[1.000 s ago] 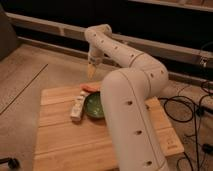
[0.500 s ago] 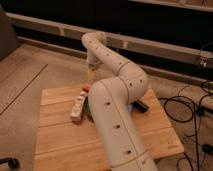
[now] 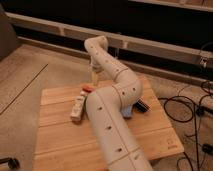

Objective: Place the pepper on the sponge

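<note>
Hovering just above the pepper [image 3: 87,88], pincer [image 3: 94,77] apart and empty, arm [image 3: 107,122] folded lower than before

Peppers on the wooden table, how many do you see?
1: the pepper lies by the table's far edge, near the gripper. The arm may hide others.

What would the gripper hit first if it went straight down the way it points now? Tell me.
Most likely the pepper, lying on the wooden table just below the gripper, which hangs pointing down. Depth is unclear, so it might instead land on bare wood beside the pepper.
</note>
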`<action>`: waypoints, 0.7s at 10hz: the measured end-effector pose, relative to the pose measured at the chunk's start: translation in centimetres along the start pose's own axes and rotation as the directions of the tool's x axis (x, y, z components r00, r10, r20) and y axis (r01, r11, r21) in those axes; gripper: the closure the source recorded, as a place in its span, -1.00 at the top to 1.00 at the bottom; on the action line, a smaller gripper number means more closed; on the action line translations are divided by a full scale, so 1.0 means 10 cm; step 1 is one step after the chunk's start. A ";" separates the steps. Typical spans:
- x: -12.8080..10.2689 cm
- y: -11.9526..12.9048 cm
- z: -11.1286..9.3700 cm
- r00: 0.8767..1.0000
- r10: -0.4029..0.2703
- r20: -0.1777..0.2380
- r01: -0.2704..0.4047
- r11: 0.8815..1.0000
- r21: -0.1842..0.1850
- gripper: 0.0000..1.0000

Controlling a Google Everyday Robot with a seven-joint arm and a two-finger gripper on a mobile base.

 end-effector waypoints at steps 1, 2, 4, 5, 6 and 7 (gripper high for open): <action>0.00 -0.01 -0.01 1.000 0.000 0.000 0.000 1.000 0.006 0.30; -0.01 -0.03 -0.01 1.000 -0.004 -0.001 0.004 1.000 0.014 0.30; -0.01 -0.02 0.12 1.000 -0.019 -0.020 0.019 1.000 0.017 0.30; -0.02 0.02 0.22 0.999 -0.026 -0.030 0.026 1.000 0.004 0.30; -0.04 0.05 0.31 0.999 -0.035 -0.033 0.035 0.999 -0.002 0.30; -0.10 0.05 0.36 0.998 -0.050 -0.022 0.050 0.999 0.002 0.30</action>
